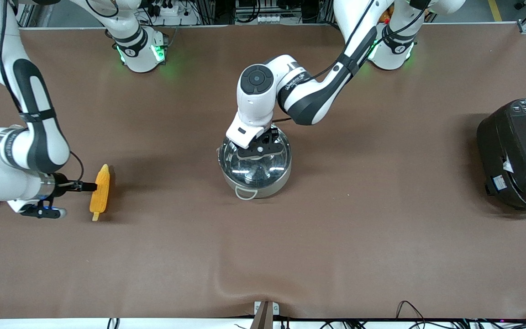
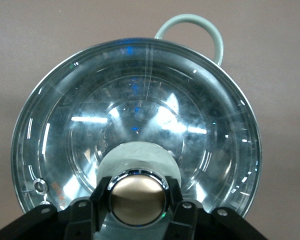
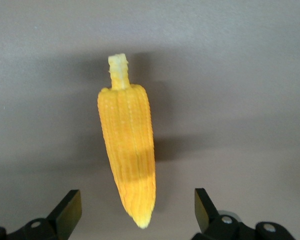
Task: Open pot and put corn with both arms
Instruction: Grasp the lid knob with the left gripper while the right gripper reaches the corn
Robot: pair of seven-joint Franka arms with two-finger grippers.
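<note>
The steel pot [image 1: 255, 180] stands mid-table with its glass lid [image 2: 140, 115] on. My left gripper [image 1: 261, 147] is over the lid, shut on the copper-coloured knob [image 2: 137, 197]; a black finger [image 2: 101, 196] presses each side of it. One loop handle [image 2: 202, 27] sticks out from the rim. The yellow-orange corn [image 1: 100, 191] lies on the table toward the right arm's end. My right gripper [image 1: 87, 186] is low beside it and open. In the right wrist view the corn [image 3: 127, 145] has its tapered tip between the spread fingers [image 3: 70, 207], untouched.
A big black cooker [image 1: 518, 155] sits at the left arm's end of the table. The brown table cover [image 1: 336, 237] has a raised fold near the front edge. Cables run along that edge.
</note>
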